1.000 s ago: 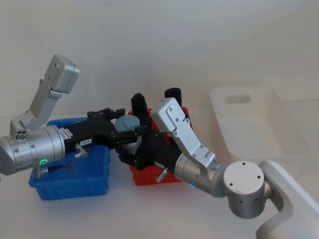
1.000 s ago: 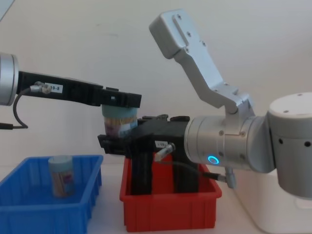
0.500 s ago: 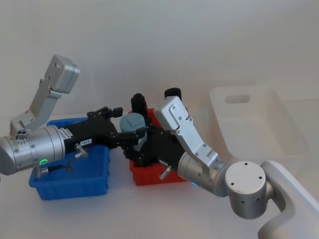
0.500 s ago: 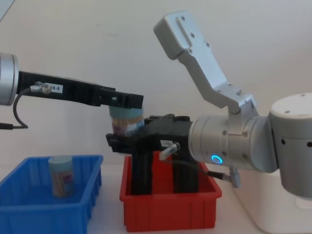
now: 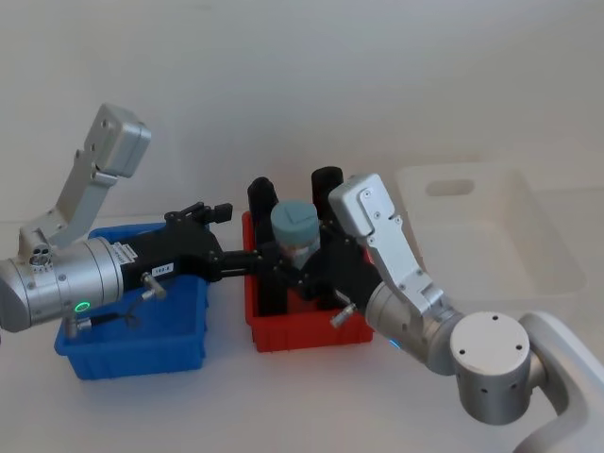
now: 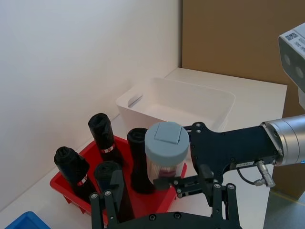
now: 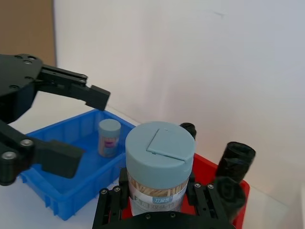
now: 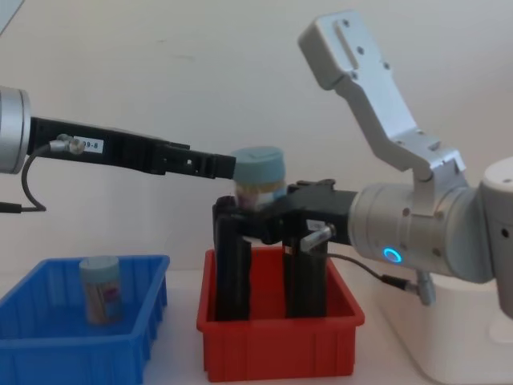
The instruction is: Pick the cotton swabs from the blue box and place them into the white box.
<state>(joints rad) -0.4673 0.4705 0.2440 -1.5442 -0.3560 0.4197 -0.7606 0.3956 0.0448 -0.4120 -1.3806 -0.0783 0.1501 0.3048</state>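
Three containers line the table in the head view: the white box (image 5: 491, 236), the largest, sits empty at the right, the red bin (image 5: 297, 335) is at centre, and the blue box (image 5: 142, 354) is at lower left. Tall black cylinders (image 6: 102, 136) stand in the red bin. Above them, near centre frame, the right gripper (image 8: 255, 210) clamps the lower body of a jar of cotton swabs (image 5: 297, 229), holding it upright and well short of the white box. The left gripper (image 5: 247, 234) reaches in from the left with its fingers spread wide and nothing between them, one fingertip just beside the jar. A second jar (image 8: 102, 289) stands in the blue box. The carry to the right looks risky. The low grip leaves the lid end free to tip, the nearby left fingertip could nudge the jar as it moves off, and a low path could knock over the black cylinders or catch the white box's rim.
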